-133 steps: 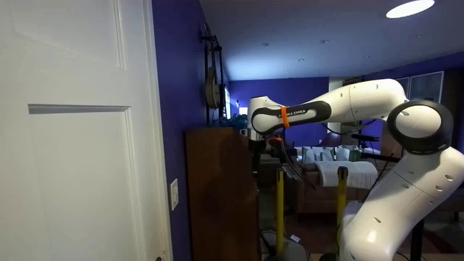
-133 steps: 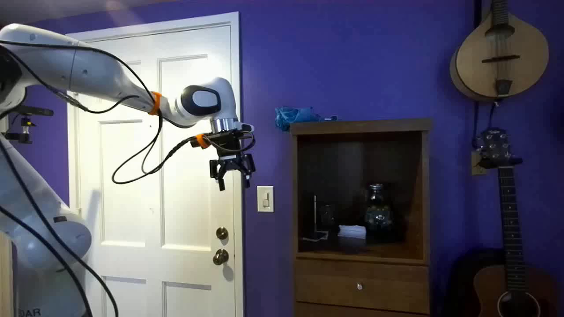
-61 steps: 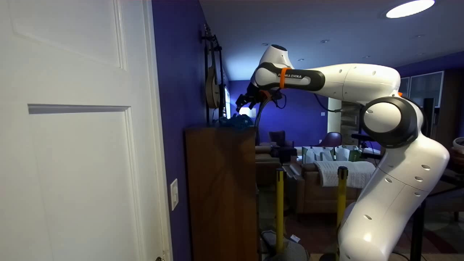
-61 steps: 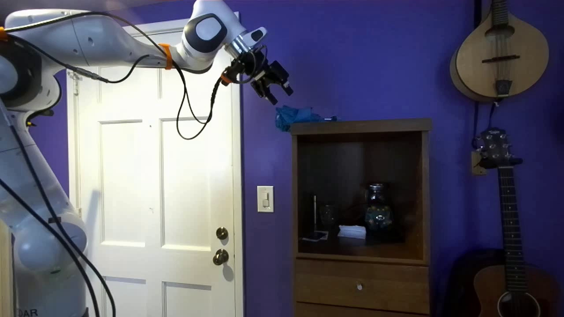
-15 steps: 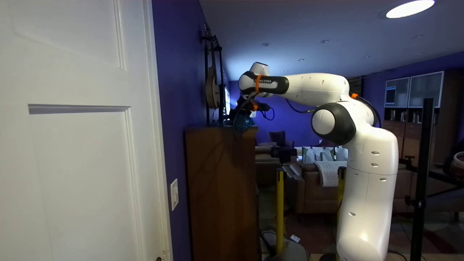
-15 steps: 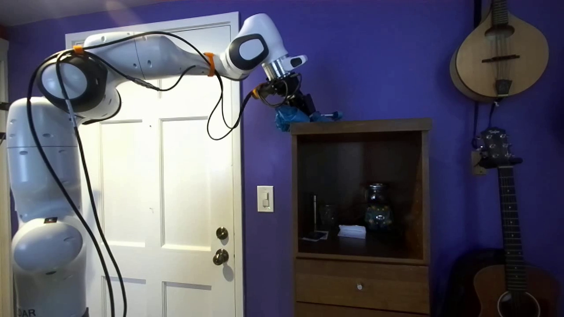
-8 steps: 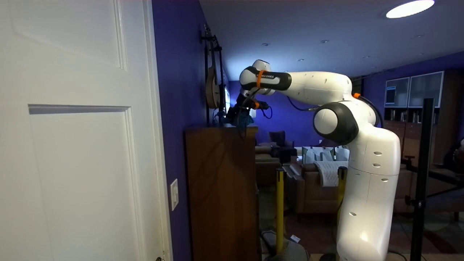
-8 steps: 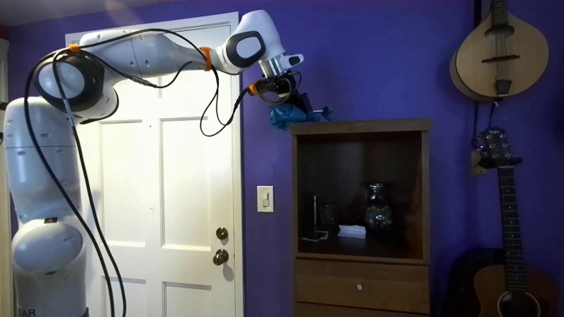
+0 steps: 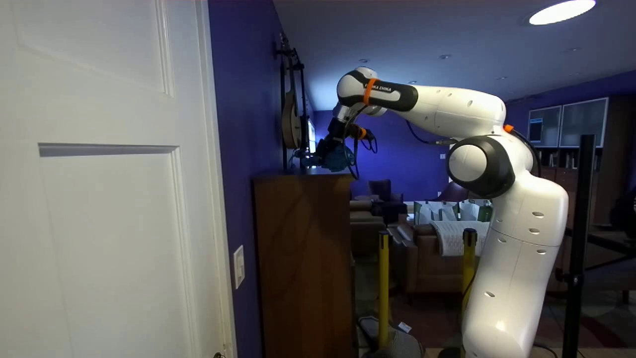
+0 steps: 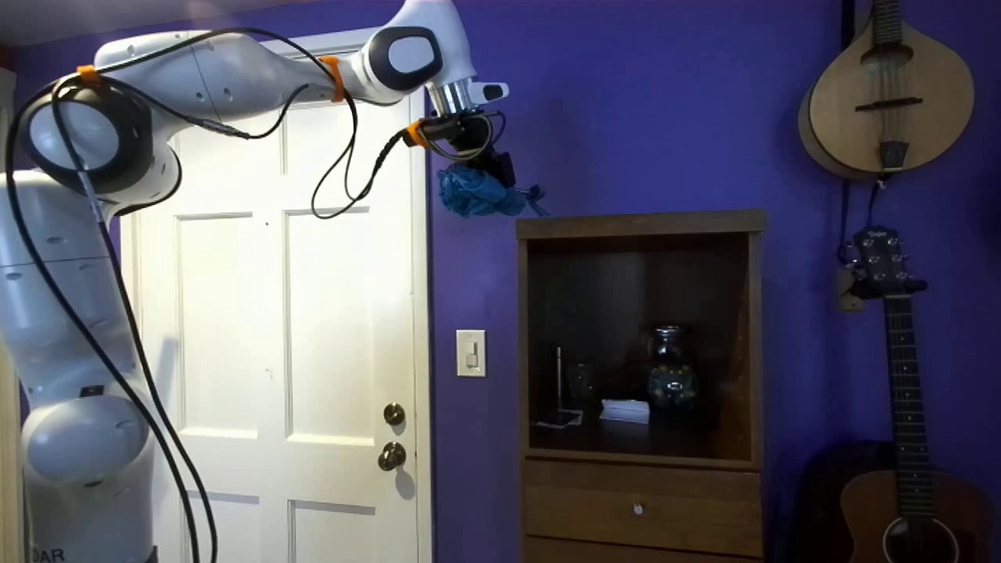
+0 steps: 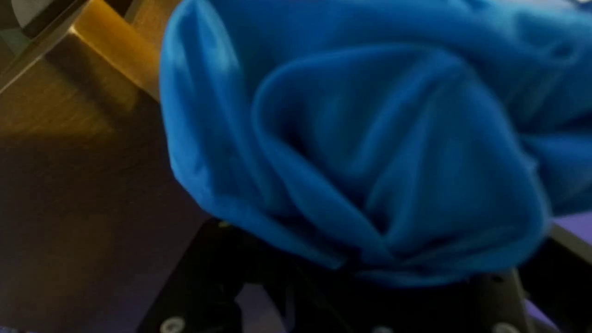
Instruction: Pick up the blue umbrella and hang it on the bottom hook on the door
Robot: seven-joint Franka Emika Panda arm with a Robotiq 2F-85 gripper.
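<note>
We hold the blue umbrella (image 10: 474, 192) aloft near the top of the brown cabinet (image 10: 641, 227), and its bunched folds fill much of the wrist view. Our gripper (image 10: 507, 183) is clamped on it, tilted downward; in an exterior view the white door (image 10: 328, 324) stands behind our arm (image 10: 246, 74).

In an exterior view, the arm (image 9: 479, 166) bears light capitals on a dark panel (image 9: 408, 97): "EMIKA" can be read after a word ending in "KA", whose front part is crossed by an orange strap (image 9: 369, 91). In an exterior view, dark capitals stand low on the arm's base (image 10: 90, 516), reading "AR", the letter before them hard to make out. Lettering on the guitar head (image 10: 880, 262) and marks on a small white card (image 9: 404, 326) are too small to read.
</note>
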